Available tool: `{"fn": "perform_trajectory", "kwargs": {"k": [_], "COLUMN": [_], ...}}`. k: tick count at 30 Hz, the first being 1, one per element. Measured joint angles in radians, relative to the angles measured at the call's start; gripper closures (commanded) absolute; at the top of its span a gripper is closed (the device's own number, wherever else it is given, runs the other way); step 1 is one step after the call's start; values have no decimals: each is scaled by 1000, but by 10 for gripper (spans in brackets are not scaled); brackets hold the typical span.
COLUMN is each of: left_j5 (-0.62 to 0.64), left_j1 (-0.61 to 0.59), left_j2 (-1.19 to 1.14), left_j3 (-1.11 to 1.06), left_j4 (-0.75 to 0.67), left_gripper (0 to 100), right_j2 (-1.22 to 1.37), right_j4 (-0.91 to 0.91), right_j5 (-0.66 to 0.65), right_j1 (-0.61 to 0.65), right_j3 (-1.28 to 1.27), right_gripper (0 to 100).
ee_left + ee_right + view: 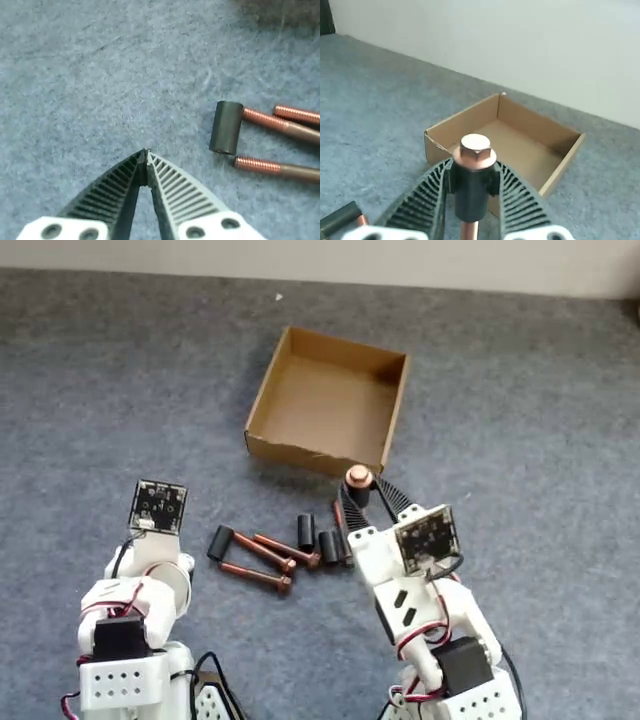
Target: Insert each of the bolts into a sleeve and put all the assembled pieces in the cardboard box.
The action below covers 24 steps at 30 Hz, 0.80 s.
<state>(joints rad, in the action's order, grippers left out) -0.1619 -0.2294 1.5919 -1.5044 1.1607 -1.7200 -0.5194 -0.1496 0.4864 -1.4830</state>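
Note:
My right gripper is shut on a copper bolt inside a black sleeve, held upright with the hex head on top, just in front of the cardboard box. The box looks to hold nothing. On the carpet between the arms lie copper bolts and black sleeves; one sleeve lies crosswise against a bolt's end. A bare bolt lies beside it. My left gripper is shut with nothing in it, hovering over carpet to the left of that sleeve.
Grey carpet covers the whole work area. A pale wall runs behind the box. Open carpet lies left and right of the box.

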Motion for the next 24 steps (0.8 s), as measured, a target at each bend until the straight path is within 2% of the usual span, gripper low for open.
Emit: {"fn": "perform_trajectory", "kwargs": {"k": [4, 11, 18, 24], "left_j5": [0, 0, -6, -6], "left_j1": [0, 0, 0, 0], "left_j2": [3, 2, 3, 3], "left_j3": [-9, -25, -32, -68], "left_j4": [0, 0, -2, -54], "left_gripper": [994, 994, 994, 994], "right_j2": [221, 772, 1301, 1666], "right_j4": [29, 235, 454, 480], "right_j5": [0, 0, 0, 0], "right_j1": [0, -25, -110, -149], "right_j3": [126, 413, 667, 812], "right_gripper": [994, 994, 994, 984]}}
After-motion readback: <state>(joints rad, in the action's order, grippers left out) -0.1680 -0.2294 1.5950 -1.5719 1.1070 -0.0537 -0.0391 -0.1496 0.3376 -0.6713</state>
